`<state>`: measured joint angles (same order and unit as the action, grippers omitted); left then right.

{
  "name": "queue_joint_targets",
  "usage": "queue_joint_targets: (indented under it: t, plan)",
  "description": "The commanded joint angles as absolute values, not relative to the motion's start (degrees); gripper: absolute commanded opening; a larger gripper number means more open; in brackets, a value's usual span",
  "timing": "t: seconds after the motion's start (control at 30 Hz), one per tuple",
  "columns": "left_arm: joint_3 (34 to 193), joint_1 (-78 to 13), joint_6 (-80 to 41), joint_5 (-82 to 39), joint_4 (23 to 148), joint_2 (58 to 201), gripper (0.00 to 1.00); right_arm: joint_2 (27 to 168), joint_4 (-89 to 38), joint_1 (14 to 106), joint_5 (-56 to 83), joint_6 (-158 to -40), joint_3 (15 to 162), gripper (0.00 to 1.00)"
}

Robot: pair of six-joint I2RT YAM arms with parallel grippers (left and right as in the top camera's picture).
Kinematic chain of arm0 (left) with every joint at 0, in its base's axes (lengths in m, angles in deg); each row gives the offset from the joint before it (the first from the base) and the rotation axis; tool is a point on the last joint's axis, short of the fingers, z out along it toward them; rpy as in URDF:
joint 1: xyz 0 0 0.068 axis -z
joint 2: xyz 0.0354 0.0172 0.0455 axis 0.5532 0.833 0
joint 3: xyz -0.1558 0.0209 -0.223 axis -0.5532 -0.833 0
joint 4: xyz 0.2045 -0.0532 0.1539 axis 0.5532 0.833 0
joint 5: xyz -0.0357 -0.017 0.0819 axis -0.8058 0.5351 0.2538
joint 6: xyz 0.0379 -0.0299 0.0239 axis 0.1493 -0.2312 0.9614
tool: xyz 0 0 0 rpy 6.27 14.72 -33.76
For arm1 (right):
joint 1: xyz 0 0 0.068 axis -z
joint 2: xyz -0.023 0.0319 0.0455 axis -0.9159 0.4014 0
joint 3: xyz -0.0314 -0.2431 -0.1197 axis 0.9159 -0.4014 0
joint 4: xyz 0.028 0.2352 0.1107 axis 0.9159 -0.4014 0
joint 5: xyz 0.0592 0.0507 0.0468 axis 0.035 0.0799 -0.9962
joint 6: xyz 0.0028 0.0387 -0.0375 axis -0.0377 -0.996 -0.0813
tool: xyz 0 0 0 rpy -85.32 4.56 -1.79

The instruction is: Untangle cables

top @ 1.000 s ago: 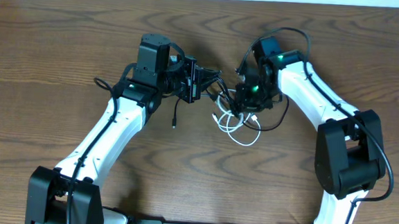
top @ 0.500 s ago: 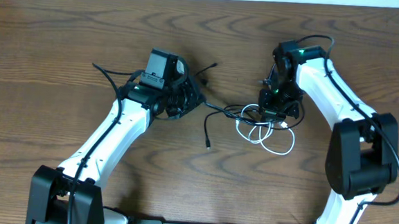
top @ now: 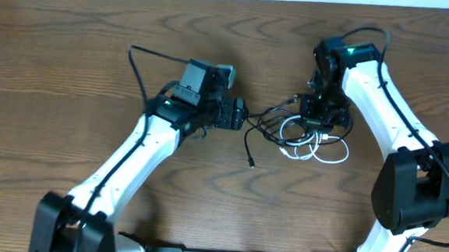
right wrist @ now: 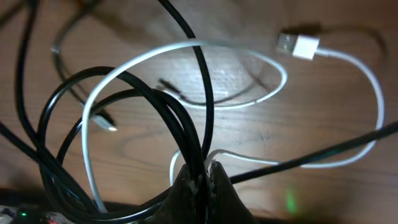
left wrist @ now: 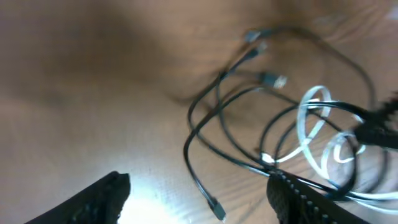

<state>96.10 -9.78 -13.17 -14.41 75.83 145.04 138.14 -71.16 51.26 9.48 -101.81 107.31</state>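
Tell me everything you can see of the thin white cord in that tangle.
The thin white cord looks smooth and plastic-coated, ending in a white plug with a metal tip. It hangs slack in loose loops above the brown wooden table, interlaced with the thin black cable. One strand passes beside the shut right gripper; whether it is pinched is unclear.

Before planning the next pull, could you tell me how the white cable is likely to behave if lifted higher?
The white cable hangs in loose curves, so it would probably sag limply rather than hold shape. It looks thin, so likely light. Its loops cross the black cable, pinched in the right gripper, so both may drag along together.
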Motion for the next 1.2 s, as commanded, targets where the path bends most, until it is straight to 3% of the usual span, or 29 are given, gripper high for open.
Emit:
queue_joint_targets:
  t: [0.0,0.17,0.4,0.8,1.03,1.17]
  plan:
    - [99.2,-10.0,-4.7,-20.4,75.6,140.7,0.68,137.0,-71.3,51.3,6.6,-99.1,110.6,0.01]
    - [98.2,-8.7,-1.1,-32.8,75.5,141.9,0.64,137.0,-71.2,51.3,1.9,-95.7,111.7,0.01]
    - [97.7,-3.2,9.3,-33.1,75.6,147.4,0.64,137.0,-73.2,51.3,-2.8,-90.2,111.7,0.01]
    - [97.7,-1.6,15.9,-38.0,75.7,154.4,0.64,137.0,-73.7,51.3,-2.7,-88.4,111.7,0.01]
    - [97.6,0.6,17.1,-40.9,76.2,158.3,0.52,137.0,-73.7,51.3,-2.7,-88.4,111.7,0.01]
    - [97.7,1.5,17.1,-41.1,75.8,159.8,0.33,137.0,-73.3,51.3,-2.7,-88.4,111.7,0.01]
